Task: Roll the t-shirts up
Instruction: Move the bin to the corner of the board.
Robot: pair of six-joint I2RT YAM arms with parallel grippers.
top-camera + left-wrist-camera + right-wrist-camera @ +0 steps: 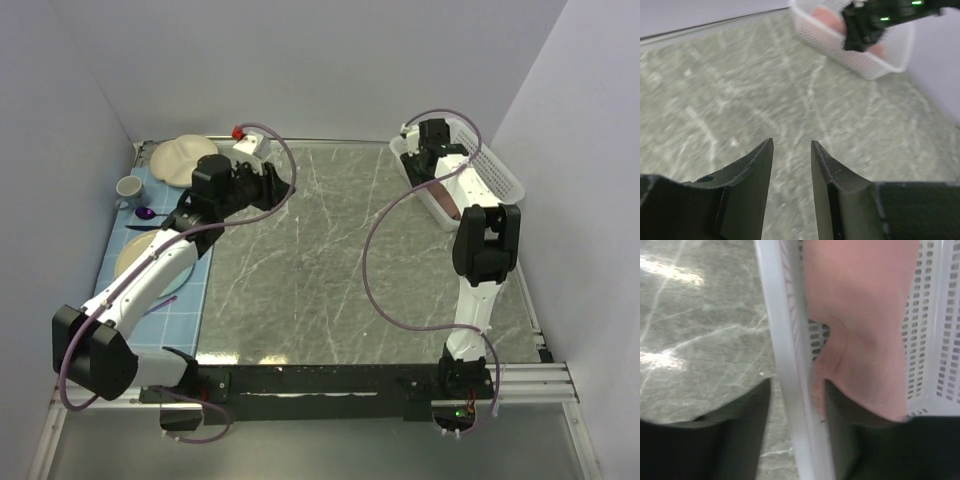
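The dusty-pink t-shirt lies bunched inside a white perforated basket at the table's far right; a little of the t-shirt shows beside the arm. My right gripper is open and straddles the basket's near wall. One finger is outside over the marble with a thin gap to the wall. The other is inside, against a fold of pink cloth. My left gripper hovers open and empty over the marble at the far left, facing the basket.
A blue tiled mat along the left edge carries a plate, a cup, a purple spoon and a beige lid-like dish. A white camera with a red cable end sits on my left wrist. Walls close in on both sides.
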